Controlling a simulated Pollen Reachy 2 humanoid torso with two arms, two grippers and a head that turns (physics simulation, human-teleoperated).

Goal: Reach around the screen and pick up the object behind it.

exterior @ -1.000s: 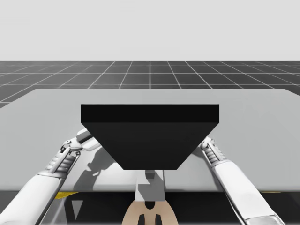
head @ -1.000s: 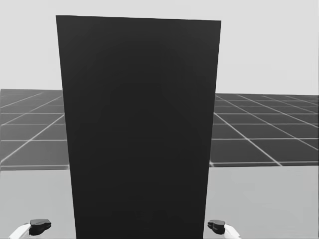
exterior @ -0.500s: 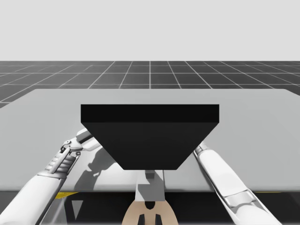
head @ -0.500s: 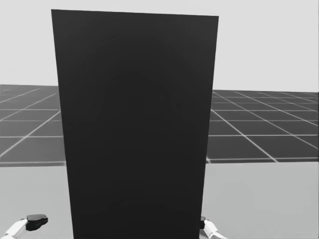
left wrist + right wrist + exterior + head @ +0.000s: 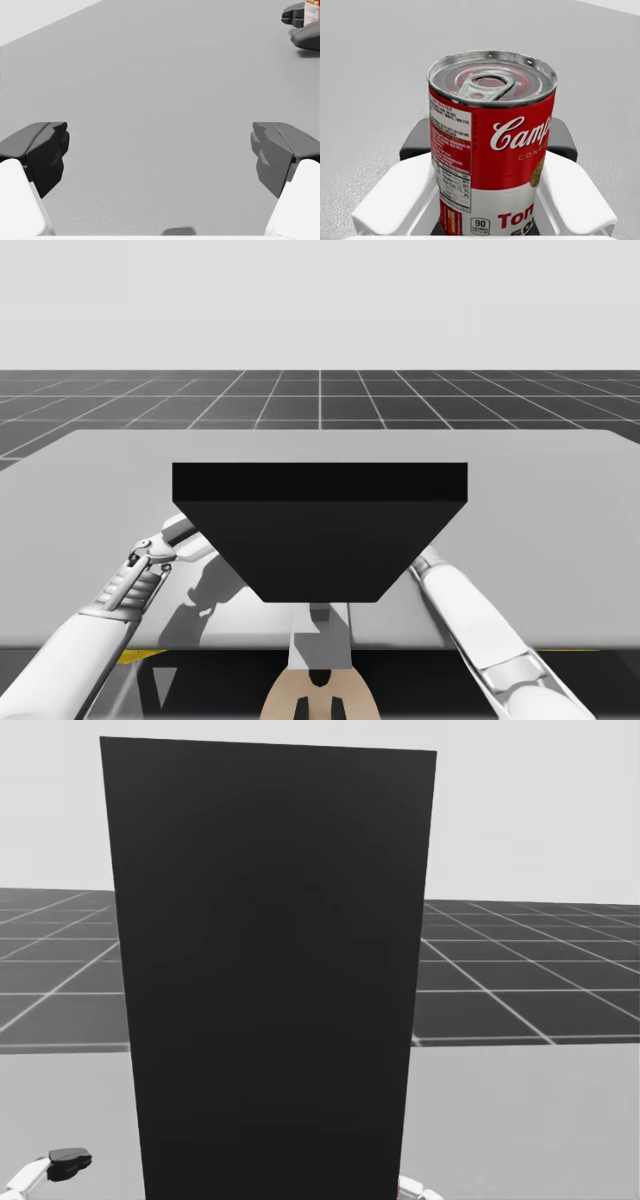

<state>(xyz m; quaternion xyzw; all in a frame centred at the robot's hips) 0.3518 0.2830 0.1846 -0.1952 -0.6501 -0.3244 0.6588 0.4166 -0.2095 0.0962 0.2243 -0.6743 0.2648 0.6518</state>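
Observation:
A tall black screen (image 5: 320,530) stands in the middle of the grey table (image 5: 540,480) and hides what lies behind it in the head view, where the screen (image 5: 270,970) fills the centre. A red and white can (image 5: 490,150) with a silver pull-tab lid stands upright between the fingers of my right gripper (image 5: 490,145), which touch it on both sides. My left gripper (image 5: 162,155) is open over bare table; far ahead of it to one side I see the right gripper (image 5: 302,22) at the can (image 5: 311,12). Beside the screen's left edge sits my left gripper (image 5: 185,530).
My right forearm (image 5: 470,610) runs under the screen's right edge. The left arm's dark fingertip (image 5: 70,1160) pokes out low, left of the screen. A dark tiled floor (image 5: 320,400) lies beyond the table's far edge.
My right arm has swung inward, so its wrist and gripper have gone behind the screen's right side. My head has turned slightly. The left arm has not moved.

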